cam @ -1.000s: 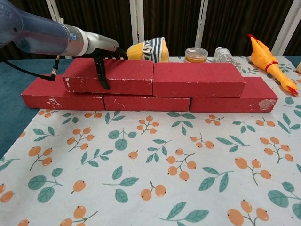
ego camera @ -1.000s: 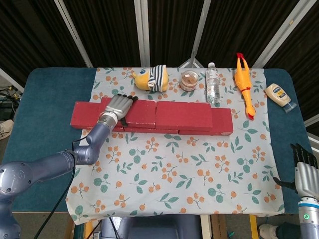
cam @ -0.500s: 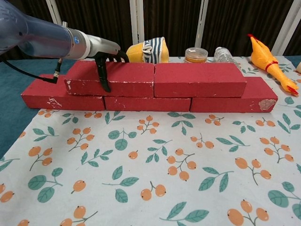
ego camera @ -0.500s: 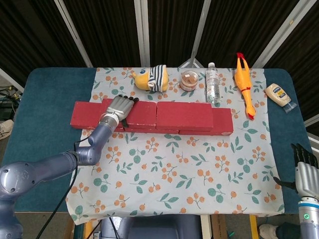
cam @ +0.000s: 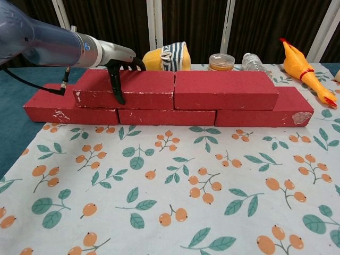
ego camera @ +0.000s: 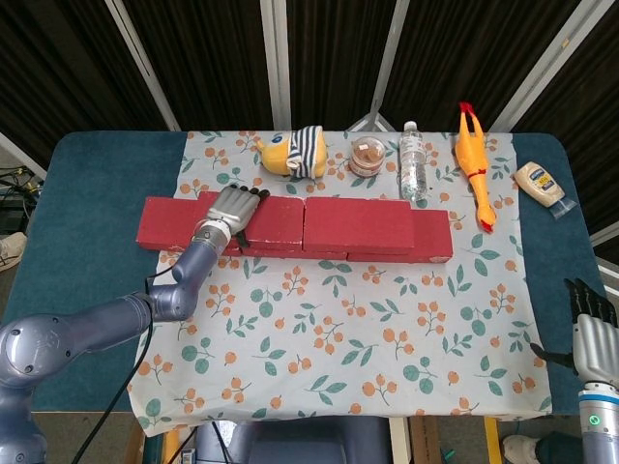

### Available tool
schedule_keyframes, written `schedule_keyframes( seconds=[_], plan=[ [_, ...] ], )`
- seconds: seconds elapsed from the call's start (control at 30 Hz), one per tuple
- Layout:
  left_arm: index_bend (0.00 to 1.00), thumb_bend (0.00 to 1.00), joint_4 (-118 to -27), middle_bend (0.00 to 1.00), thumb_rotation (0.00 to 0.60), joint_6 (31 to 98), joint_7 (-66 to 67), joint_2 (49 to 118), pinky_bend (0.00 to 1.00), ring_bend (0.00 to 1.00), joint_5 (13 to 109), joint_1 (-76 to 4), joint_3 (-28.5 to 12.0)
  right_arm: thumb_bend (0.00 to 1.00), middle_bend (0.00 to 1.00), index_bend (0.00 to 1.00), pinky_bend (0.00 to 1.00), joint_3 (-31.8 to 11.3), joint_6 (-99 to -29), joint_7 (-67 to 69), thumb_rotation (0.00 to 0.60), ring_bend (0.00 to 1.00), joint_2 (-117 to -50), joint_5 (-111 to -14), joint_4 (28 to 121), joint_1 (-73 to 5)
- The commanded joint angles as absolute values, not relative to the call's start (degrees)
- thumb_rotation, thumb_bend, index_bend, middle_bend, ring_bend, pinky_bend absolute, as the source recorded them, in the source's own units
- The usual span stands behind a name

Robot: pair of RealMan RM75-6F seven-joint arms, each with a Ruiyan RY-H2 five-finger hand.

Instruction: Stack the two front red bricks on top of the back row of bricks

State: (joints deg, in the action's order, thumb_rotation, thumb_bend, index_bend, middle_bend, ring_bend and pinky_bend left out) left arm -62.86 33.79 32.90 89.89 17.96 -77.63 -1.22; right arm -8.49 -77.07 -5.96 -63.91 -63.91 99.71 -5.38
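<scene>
Three red bricks form the bottom row [cam: 167,116] on the floral cloth. Two more red bricks lie on top, the left one [cam: 138,89] and the right one [cam: 226,89], butted end to end. My left hand [ego camera: 230,214] grips the left top brick, its fingers [ego camera: 247,196] hooked over the back edge and the thumb [cam: 118,85] down the front face. In the head view the top pair appears as left brick [ego camera: 276,219] and right brick [ego camera: 358,224]. My right hand [ego camera: 592,333] hangs off the table's right front corner, fingers apart, holding nothing.
Behind the bricks stand a striped yellow plush toy [ego camera: 290,153], a small jar [ego camera: 368,157] and a water bottle [ego camera: 413,161]. A rubber chicken [ego camera: 474,162] and a mayonnaise bottle [ego camera: 540,183] lie at the back right. The floral cloth [ego camera: 338,338] covers the table front.
The left top brick has shifted slightly right under my left hand, still butted against the right top brick. The right hand has not moved.
</scene>
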Motion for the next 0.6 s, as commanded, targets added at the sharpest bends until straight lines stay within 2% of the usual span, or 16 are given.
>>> schedule_keyframes(
  seconds=[0.03,0.27,0.6],
  plan=[
    [0.18,0.00,-63.2,0.23,0.600,34.0,33.5,89.7,0.26,0.23,17.1,-78.0,-1.0,0.11,0.00,0.00,0.00,-8.5,-77.1,-6.0,0.600,0.00,-63.9,-63.9,99.7,-5.4],
    [0.12,0.00,-63.9,0.15,0.600,34.4,34.9,89.2,0.24,0.15,14.9,-78.6,-0.4,0.11,0.00,0.00,0.00,-8.5,-77.1,-6.2,0.600,0.00,-64.0,-63.8,99.8,-5.4],
    [0.08,0.00,-63.8,0.09,0.600,34.8,35.7,89.3,0.22,0.10,13.3,-79.1,-0.4,0.11,0.00,0.00,0.00,-8.6,-77.2,-6.6,0.600,0.00,-64.2,-63.5,99.8,-5.4]
  ],
)
